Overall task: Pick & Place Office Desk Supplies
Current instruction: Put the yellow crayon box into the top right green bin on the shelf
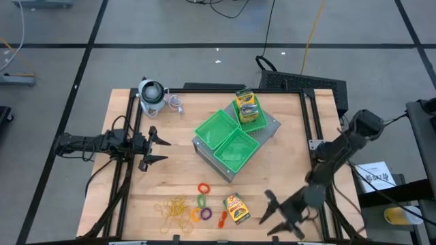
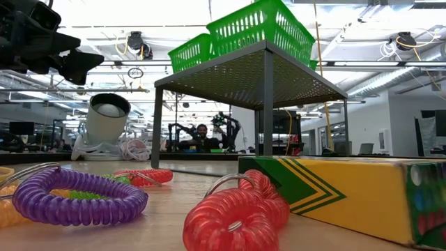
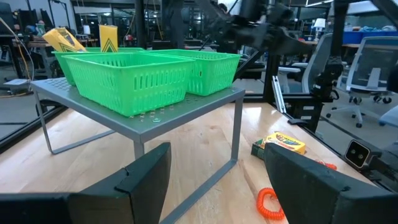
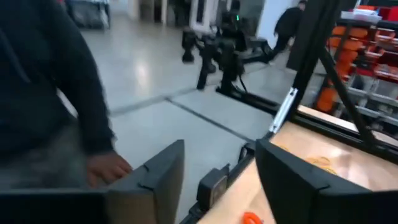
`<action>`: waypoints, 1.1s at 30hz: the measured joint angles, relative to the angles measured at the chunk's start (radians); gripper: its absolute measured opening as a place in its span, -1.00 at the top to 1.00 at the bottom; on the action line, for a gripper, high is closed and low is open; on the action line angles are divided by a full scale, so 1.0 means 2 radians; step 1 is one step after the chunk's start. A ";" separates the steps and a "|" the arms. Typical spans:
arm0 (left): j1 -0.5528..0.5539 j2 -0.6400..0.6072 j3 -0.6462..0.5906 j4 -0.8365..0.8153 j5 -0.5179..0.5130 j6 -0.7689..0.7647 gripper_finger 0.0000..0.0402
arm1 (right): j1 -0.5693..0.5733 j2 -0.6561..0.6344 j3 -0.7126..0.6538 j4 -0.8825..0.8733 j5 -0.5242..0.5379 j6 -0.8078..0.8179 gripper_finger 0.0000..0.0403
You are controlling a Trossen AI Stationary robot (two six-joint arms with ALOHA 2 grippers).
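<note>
Approach step: right gripper, fingers apart and empty, hovers at 3 o'clock of yellow-orange box; next, descend squarely over it.

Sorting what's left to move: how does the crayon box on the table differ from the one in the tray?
The crayon box on the table lies flat on the wood near the coiled rings; the crayon box in the tray sits inside the far green tray, raised on the grey stand. Both show yellow and green print.
</note>
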 joint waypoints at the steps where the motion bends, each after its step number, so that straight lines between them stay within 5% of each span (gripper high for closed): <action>1: 0.000 0.000 0.000 0.000 0.000 0.000 -0.32 | 0.005 0.017 0.018 -0.018 0.014 -0.007 -0.04; 10: 0.000 0.000 0.000 0.000 0.000 0.000 -0.32 | -0.001 0.165 0.187 -0.316 0.150 -0.027 -0.22; 27: 0.000 0.000 0.000 0.000 0.000 0.000 -0.32 | -0.037 0.283 0.204 -0.203 0.152 -0.009 -0.04; 33: 0.000 0.000 0.000 0.000 0.000 0.000 -0.32 | -0.052 0.293 0.204 -0.224 0.156 0.042 -0.04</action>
